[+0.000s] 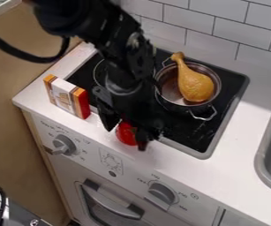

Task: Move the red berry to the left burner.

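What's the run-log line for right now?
gripper: at red berry, grip unclear | berry: front counter side, not on left burner | pot: stove right, drumstick inside | task: incomplete

A toy kitchen is recognised: into the white counter (229, 154) a stove top (187, 137) and a sink (265, 154) are built, and below its front edge two knobs (161, 193) and an oven door (101, 212) are fitted.

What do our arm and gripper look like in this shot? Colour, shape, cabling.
Arm: black, chunky segmented links, a few small paler spots near the wrist. Gripper: black too, angular. Cabling: one thick black cable loops beside the arm.
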You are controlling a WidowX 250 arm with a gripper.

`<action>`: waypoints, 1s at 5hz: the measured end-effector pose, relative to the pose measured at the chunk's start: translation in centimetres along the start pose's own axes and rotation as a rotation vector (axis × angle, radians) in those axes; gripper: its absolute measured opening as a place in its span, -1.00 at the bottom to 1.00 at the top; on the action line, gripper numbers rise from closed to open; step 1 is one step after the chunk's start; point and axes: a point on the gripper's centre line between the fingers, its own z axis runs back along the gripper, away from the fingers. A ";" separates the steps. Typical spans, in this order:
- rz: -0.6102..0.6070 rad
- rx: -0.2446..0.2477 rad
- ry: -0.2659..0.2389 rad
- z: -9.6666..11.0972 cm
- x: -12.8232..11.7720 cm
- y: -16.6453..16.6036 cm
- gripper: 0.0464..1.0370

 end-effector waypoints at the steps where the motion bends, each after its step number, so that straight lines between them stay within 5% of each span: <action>1: 0.005 0.005 -0.021 -0.2 -0.1 -0.5 0.90; 4: -0.001 0.013 -0.062 -1.0 0.6 -0.3 0.80; 5: 0.000 0.010 -0.063 -0.9 0.6 -0.1 0.48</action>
